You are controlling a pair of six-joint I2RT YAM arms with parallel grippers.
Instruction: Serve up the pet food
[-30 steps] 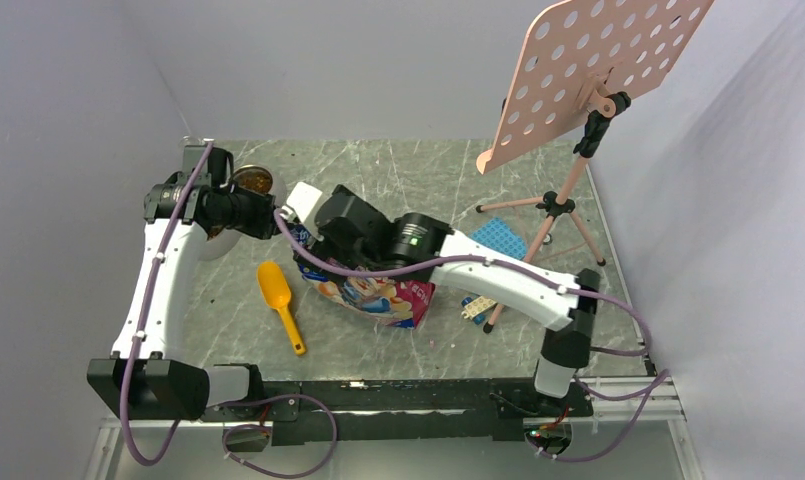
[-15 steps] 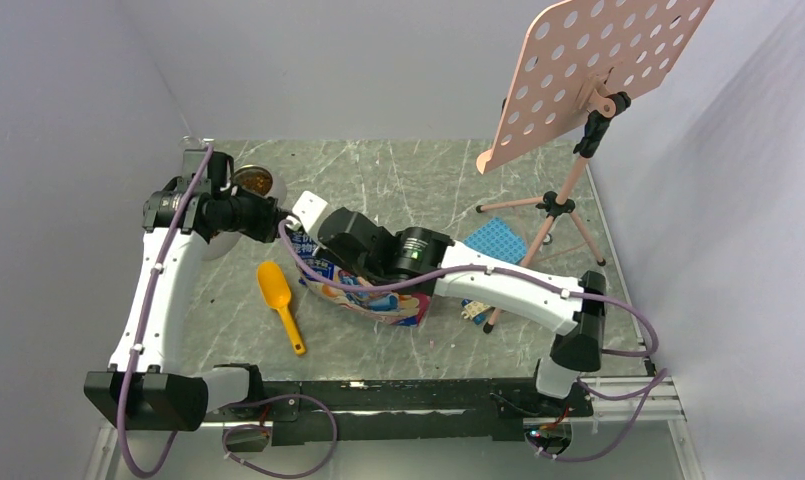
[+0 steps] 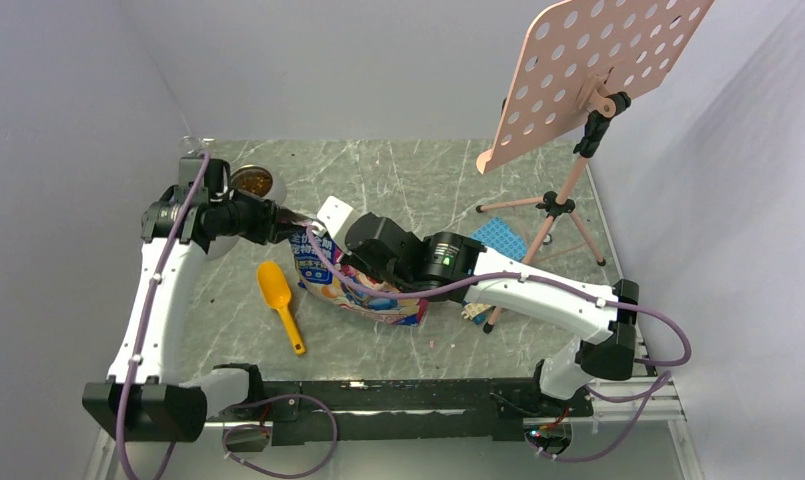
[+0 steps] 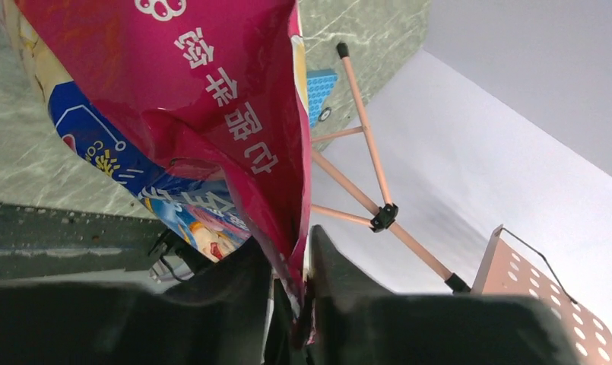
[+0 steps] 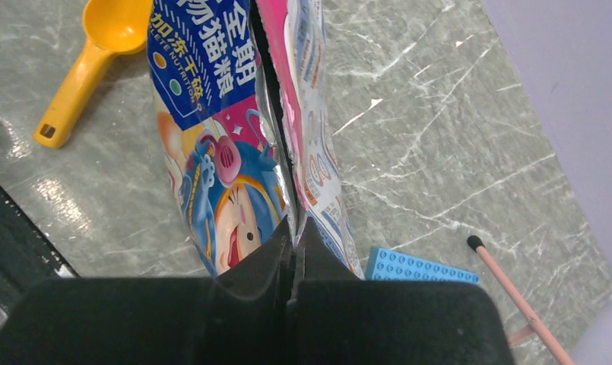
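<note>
Marble table (image 3: 408,180), pinched pouch (image 3: 363,292), kibble (image 3: 251,182) in bowl (image 3: 271,177)

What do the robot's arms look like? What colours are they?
The left arm and the right arm both have smooth white links with chunky black joints and black bases. A purple cable runs along each one. A tiny green light glows on the right arm's black part. The left tool and the right tool each have two black wedge-shaped fingers.

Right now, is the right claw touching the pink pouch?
Touching. The right wrist view shows the right gripper pinched shut on the edge of the pink pouch.
</note>
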